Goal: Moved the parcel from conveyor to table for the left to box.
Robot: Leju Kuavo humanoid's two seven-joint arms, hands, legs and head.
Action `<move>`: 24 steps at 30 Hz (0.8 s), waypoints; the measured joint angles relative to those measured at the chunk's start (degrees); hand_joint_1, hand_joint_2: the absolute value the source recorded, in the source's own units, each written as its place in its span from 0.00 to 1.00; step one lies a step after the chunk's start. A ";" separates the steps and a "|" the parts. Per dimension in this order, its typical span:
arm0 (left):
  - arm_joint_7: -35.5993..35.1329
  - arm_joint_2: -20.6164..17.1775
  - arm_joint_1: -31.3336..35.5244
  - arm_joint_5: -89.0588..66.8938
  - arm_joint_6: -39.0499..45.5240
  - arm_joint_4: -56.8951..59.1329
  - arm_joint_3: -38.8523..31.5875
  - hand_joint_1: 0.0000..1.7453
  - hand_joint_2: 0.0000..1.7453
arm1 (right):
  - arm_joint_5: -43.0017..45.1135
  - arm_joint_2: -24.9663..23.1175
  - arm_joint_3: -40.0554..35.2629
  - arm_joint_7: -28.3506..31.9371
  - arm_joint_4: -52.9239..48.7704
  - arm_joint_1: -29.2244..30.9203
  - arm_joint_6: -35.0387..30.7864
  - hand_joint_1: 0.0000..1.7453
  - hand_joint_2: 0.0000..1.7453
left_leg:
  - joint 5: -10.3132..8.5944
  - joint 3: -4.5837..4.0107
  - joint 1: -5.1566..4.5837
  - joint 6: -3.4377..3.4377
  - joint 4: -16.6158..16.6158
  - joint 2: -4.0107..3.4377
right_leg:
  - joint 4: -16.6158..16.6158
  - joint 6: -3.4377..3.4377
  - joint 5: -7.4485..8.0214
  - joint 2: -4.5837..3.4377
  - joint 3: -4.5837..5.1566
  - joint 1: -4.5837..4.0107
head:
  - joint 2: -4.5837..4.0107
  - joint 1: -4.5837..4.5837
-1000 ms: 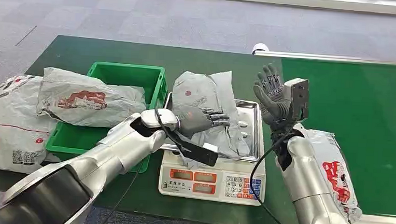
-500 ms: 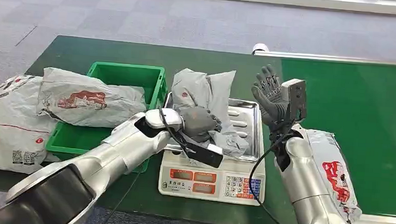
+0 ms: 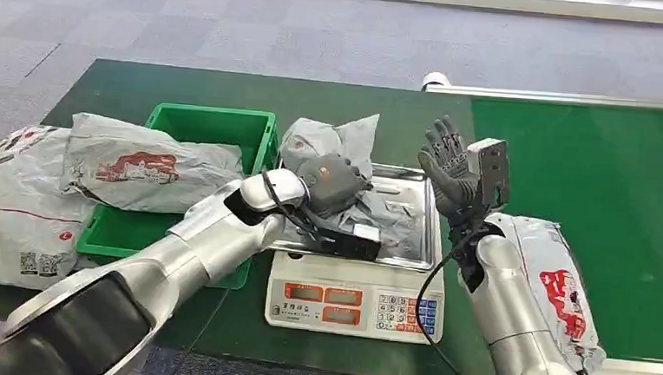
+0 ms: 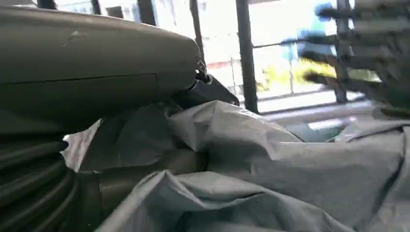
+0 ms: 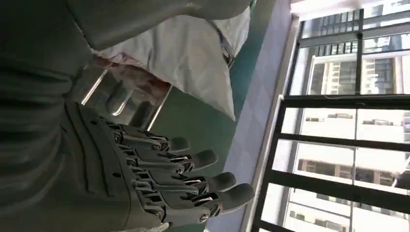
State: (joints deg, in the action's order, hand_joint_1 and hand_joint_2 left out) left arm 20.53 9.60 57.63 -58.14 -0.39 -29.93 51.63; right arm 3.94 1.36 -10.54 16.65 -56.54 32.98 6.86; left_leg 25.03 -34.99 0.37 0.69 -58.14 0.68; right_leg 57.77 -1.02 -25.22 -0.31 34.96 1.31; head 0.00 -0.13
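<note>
A dark green table fills the middle of the head view, with grey carpet tiles of the floor across the top of the frame. On the right side a brighter green conveyor runs off the right edge, edged by a pale metal rail.

At the centre sits a weighing scale with a steel pan and orange displays on its front. The grey parcel lies crumpled on that pan, its upper end sticking up past the pan's far rim. The left hand is closed down on the parcel, fingers bunched into the plastic; in the left wrist view the grey plastic folds up around the hand.

The right hand stands upright just right of the pan, holding nothing, fingers spread; the right wrist view shows its fingers apart, with large windows behind.

Left of the scale stands a green crate, with a grey bag draped over its left rim. Another grey bag lies at the left edge of the frame. A further bag lies at the lower right, beside the right forearm.
</note>
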 measured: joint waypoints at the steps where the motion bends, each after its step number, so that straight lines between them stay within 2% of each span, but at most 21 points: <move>1: -0.60 -0.58 0.31 -0.35 -0.13 -1.44 0.00 1.00 1.00 | -0.20 0.00 0.00 0.00 -0.18 -0.35 0.00 0.00 1.00 | 0.00 0.00 0.00 0.00 0.00 0.00 | 0.00 0.00 0.00 -0.01 0.00 0.00 | -0.02 0.00; 10: -4.91 -6.26 -0.29 -2.69 1.90 -9.42 -2.95 1.00 1.00 | -0.92 0.02 0.13 -0.31 -1.31 -1.86 -0.22 0.00 1.00 | 0.00 -0.01 0.01 0.01 0.01 -0.07 | 0.01 0.00 0.00 -0.06 0.04 -0.02 | 0.00 0.00; 20: -9.41 -10.47 -3.58 -1.79 3.19 -11.34 -12.81 1.00 1.00 | -2.32 0.00 0.31 -0.96 -2.73 -3.56 -1.05 0.00 1.00 | 0.00 -0.02 0.01 0.01 0.02 -0.09 | 0.02 0.00 0.00 -0.07 0.03 -0.02 | 0.00 0.00; 24: -12.74 -13.23 -5.12 -1.66 6.93 -10.40 -16.64 1.00 1.00 | -2.82 0.00 0.81 -1.27 -4.12 -4.99 -1.48 0.00 1.00 | 0.02 0.04 0.00 0.04 0.03 -0.35 | 0.02 0.04 0.03 -0.32 0.08 -0.04 | 0.00 0.00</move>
State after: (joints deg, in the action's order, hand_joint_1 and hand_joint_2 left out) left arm 7.79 -3.63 52.51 -59.80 6.54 -40.33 34.99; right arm 1.12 1.36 -9.73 15.39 -60.67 27.99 5.38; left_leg 25.05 -34.95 0.37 0.73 -58.11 0.33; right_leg 57.79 -0.97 -25.19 -0.63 35.04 1.27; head 0.00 -0.13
